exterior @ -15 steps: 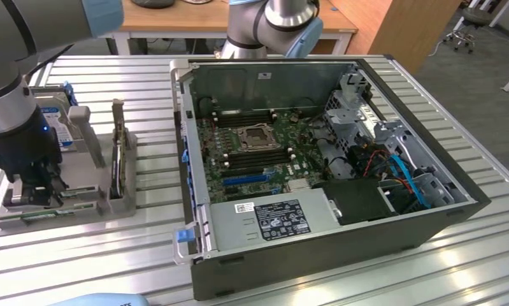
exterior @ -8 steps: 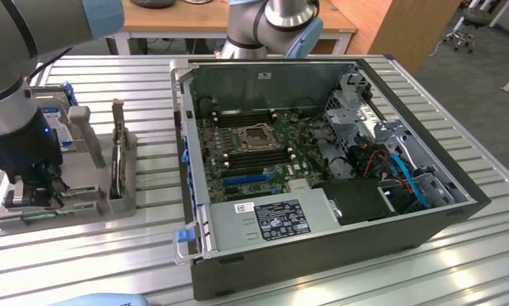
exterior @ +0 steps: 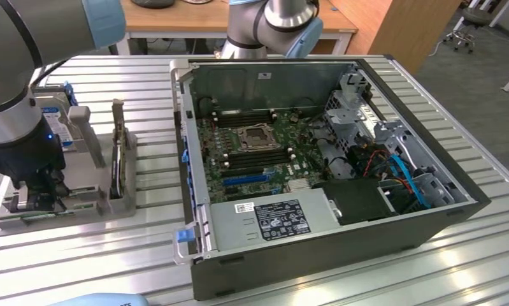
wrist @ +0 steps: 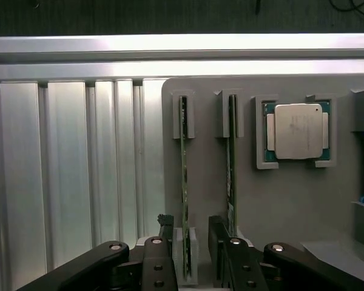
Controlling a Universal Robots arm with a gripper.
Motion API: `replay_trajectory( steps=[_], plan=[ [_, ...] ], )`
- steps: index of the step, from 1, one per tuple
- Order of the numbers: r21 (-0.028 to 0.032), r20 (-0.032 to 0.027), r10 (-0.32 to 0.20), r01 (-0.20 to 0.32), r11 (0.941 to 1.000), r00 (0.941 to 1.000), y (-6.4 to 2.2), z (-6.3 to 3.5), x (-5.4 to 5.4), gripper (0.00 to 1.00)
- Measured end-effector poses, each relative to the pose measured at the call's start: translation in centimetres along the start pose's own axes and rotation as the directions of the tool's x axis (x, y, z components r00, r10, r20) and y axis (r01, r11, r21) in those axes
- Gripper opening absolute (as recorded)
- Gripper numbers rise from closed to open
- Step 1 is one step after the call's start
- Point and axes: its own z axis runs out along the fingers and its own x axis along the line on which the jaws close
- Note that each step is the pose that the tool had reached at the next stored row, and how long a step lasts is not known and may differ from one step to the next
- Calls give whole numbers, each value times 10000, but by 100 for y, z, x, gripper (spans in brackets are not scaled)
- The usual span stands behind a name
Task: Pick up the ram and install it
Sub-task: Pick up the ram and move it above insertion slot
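The arm has its pincer (exterior: 35,194) low over the grey tray (exterior: 118,205), which sits on the slatted worktop (exterior: 458,127) toward the exterior view's left edge, well apart from nothing but just beside the open case (exterior: 339,255); the case lies on its side with its board (exterior: 254,153) facing up, presumably so parts can go in from above. In the wrist view the tray (wrist: 279,206) holds two green sticks on their long edges, each clipped in small end blocks, probably so that a flat face is offered to each finger. The ram (wrist: 184,176) is the stick in the outer slot, next to the tray's edge and the bare worktop (wrist: 79,176); the second stick (wrist: 232,163) stands between it and the processor (wrist: 298,131), which lies flat in its own pocket. The pincer (wrist: 191,225) stands open at a narrow spread, straddling the ram's near end; one of its fingers (wrist: 218,236) sits in the gap between the two sticks, the other on the tray-edge side. A sliver of space shows on both sides of the ram, so I judge it is bracketed but not yet gripped, and it rests in its slot; the spread looks chosen to clear the neighbouring stick.
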Motion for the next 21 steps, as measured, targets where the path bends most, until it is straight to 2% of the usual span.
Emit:
replay_trajectory(
  steps=[8, 13, 21],
  plan=[
    [-1, -1, 1, -1, 10000, 10000, -1, 50, 1, 37],
    [1, 0, 0, 0, 10000, 10000, -2, 119, 2, 37],
    [3, 1, 1, -1, 10000, 10000, 5, 127, 2, 37]
  ],
)
